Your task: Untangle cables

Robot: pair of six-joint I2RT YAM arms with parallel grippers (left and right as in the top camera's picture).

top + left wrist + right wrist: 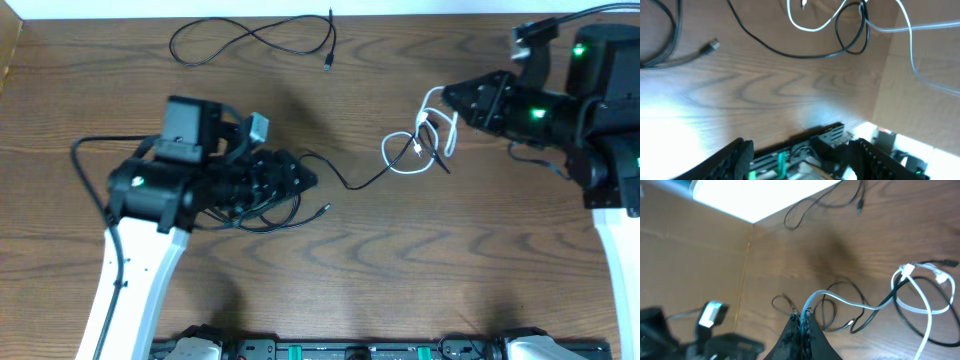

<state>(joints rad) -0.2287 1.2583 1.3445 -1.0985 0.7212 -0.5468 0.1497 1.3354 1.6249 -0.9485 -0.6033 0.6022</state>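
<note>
Black cable [245, 38] freed, lying alone at far edge. White cable [855, 304] mid-table, pinched by right gripper [802, 317], looped with second black cable [352, 187]. Left gripper [800, 150] agape, empty, beside black heap [265, 215] left to sort.

White cable [810, 29], black cables [800, 56], brown wood-grain table [400, 260]

Black arms [150, 185] carry white lower links [130, 290] and green lights [539, 113].

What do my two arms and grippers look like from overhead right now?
Left arm and right arm: white lower links, black upper sections with green lights, thin black cables alongside. Left gripper and right gripper: black, tapering fingers.
</note>
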